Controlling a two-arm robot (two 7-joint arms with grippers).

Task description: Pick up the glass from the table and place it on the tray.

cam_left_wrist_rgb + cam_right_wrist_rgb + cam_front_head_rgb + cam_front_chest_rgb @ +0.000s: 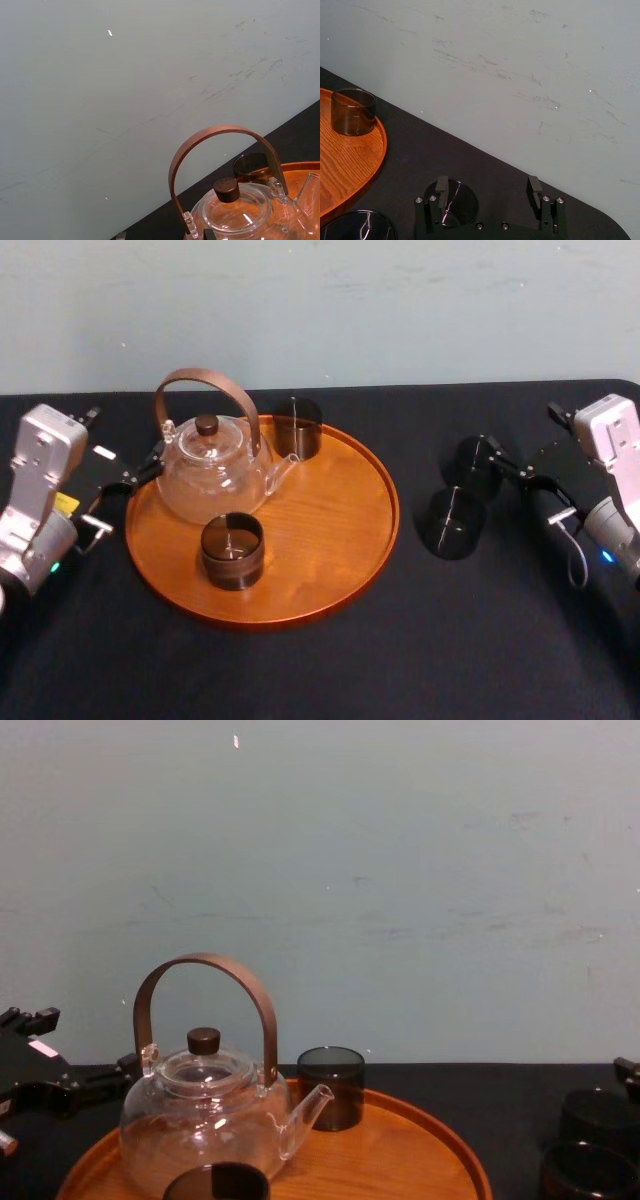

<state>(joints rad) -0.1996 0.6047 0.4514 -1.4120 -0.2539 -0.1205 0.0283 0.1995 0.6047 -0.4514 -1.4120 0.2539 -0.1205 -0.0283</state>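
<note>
Two dark glasses stand on the black table (320,670) right of the tray: a far glass (470,464) (454,202) (597,1113) and a near glass (450,523) (357,227) (585,1167). My right gripper (507,462) (488,187) is open just right of the far glass, with one finger (441,185) in front of it and nothing between the jaws. The round orange-brown tray (350,530) (420,1160) holds a glass teapot (210,470) (240,210) and two more dark glasses, back (297,427) (353,111) and front (232,550). My left gripper (125,485) rests open at the tray's left rim.
A pale wall (400,870) rises behind the table's far edge. The teapot's tall brown handle (215,385) arches over the left half of the tray. Bare wood (330,500) lies on the tray's right half, facing the two glasses on the table.
</note>
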